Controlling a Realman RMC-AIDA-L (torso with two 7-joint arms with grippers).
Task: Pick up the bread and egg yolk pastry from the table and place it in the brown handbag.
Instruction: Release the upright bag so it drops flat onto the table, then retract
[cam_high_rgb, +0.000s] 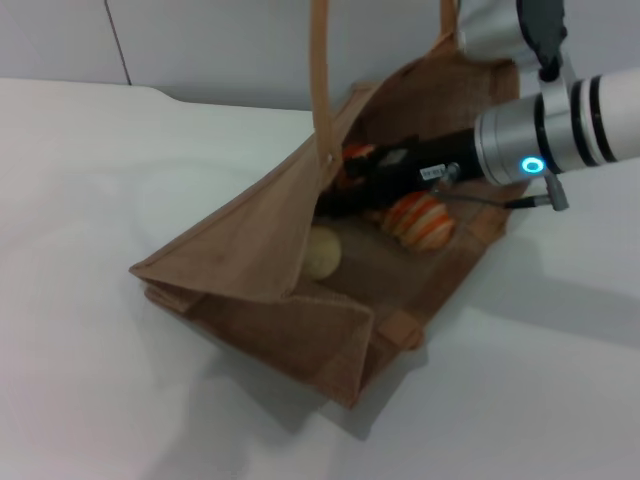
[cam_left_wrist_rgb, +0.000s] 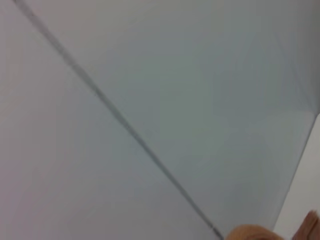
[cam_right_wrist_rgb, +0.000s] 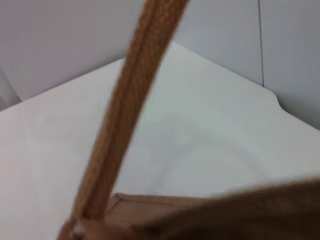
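The brown handbag (cam_high_rgb: 260, 250) stands open on the white table (cam_high_rgb: 90, 200). The bread (cam_high_rgb: 421, 221), orange and cream striped, lies inside the bag near its right wall. The egg yolk pastry (cam_high_rgb: 323, 252), a pale round bun, lies inside the bag to the bread's left. My right gripper (cam_high_rgb: 348, 180) reaches into the bag from the right, just above and left of the bread, with its jaws apart and the bread's end showing between them. My left gripper is out of view. The right wrist view shows a bag handle (cam_right_wrist_rgb: 132, 120) and the bag's rim (cam_right_wrist_rgb: 235, 210).
One tan handle (cam_high_rgb: 320, 70) rises straight up out of the head view. A pale wall (cam_high_rgb: 250, 40) stands behind the table. The left wrist view shows only wall panels (cam_left_wrist_rgb: 150, 100), a bit of the white table and tan scraps (cam_left_wrist_rgb: 250, 233) at its edge.
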